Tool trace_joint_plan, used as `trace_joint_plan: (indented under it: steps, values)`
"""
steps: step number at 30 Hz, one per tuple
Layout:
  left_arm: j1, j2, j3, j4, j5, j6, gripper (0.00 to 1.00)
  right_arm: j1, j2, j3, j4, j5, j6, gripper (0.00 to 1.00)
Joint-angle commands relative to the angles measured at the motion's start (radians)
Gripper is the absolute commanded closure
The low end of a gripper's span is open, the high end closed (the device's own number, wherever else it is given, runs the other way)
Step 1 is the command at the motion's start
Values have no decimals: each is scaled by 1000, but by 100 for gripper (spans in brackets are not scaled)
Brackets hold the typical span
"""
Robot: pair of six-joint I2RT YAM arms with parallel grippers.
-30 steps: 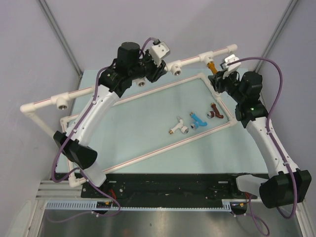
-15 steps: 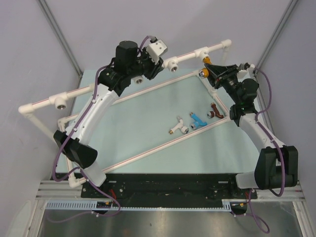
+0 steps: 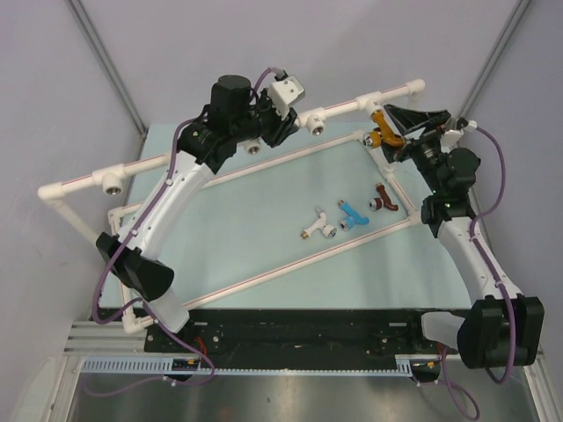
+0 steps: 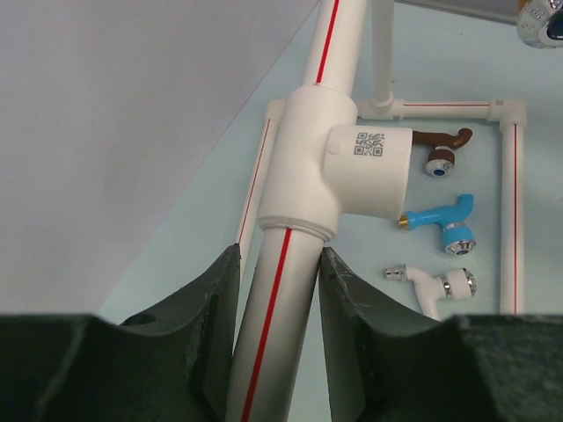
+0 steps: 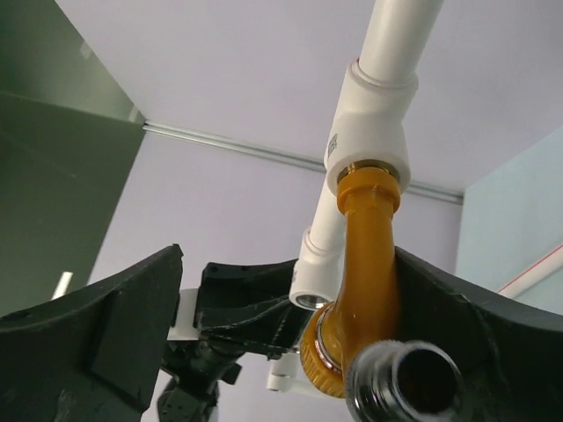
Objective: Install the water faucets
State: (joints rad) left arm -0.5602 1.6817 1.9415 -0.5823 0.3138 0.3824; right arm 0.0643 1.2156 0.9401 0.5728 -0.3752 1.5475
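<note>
Evidently the first fitting is in hand. The orange faucet (image 5: pixel 365 264) hangs from the end socket (image 5: pixel 369 132) at the far right of the pipe (image 4: pixel 273 334), its neck entering the socket's mouth. How deep the thread sits cannot be told. The right gripper (image 5: pixel 288 255) straddles it with jaws spread. One finger lies close along the faucet's side and the other is well apart, so it is not clamped on.

The left gripper (image 4: pixel 280 255) is closed on the pipe, just below the QR socket (image 4: pixel 325 158), and looks to be steadying the frame against the twisting.

The brown faucet (image 3: pixel 382 199), blue faucet (image 3: pixel 354 214) and white faucet (image 3: pixel 317 223) lie loose on the mat (image 3: pixel 264 220), near the right rail and close to one another.

Judging from this, one faucet of four is partly installed. Next, the right jaws should close square on the orange body and turn it home, re-gripping between turns, while the left hold resists the torque. A skewed grip risks cross-threading or knocking the faucet out.
</note>
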Motion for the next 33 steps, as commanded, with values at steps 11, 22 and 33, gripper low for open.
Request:
trace_joint_plan:
  steps: [11, 22, 33]
  values:
    - [-35, 52, -18, -241, 76, -123, 100, -126, -235, -31, -347, 64, -602, 0]
    - [-35, 47, -24, -243, 74, -122, 100, -78, -314, 195, -594, 48, -1746, 0]
    - [-35, 44, -27, -244, 74, -122, 100, 284, -240, 341, -967, 375, -2581, 0]
